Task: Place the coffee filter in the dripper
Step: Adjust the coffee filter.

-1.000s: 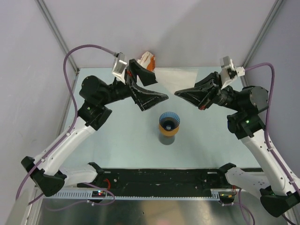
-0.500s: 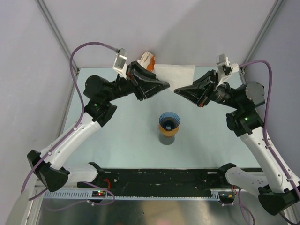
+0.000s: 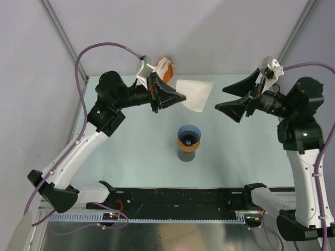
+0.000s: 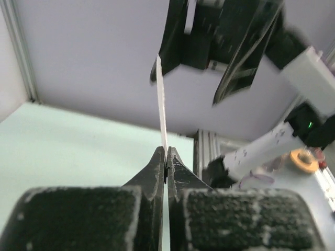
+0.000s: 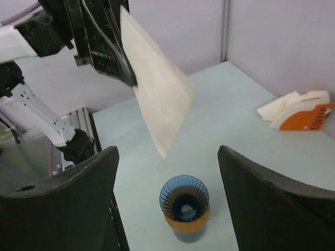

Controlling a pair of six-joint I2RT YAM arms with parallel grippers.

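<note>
Backing off filter (image 3: 194, 95), R gripper (image 3: 220, 99) now spread.

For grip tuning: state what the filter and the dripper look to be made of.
The filter: thin matte off-white paper, it seems; edge-on in the left wrist view it is a mere line, pinched in the left end effector. The dripper: probably translucent blue plastic, slightly glossy; moulded ribs line its thin wall, though glass cannot be excluded.
</note>
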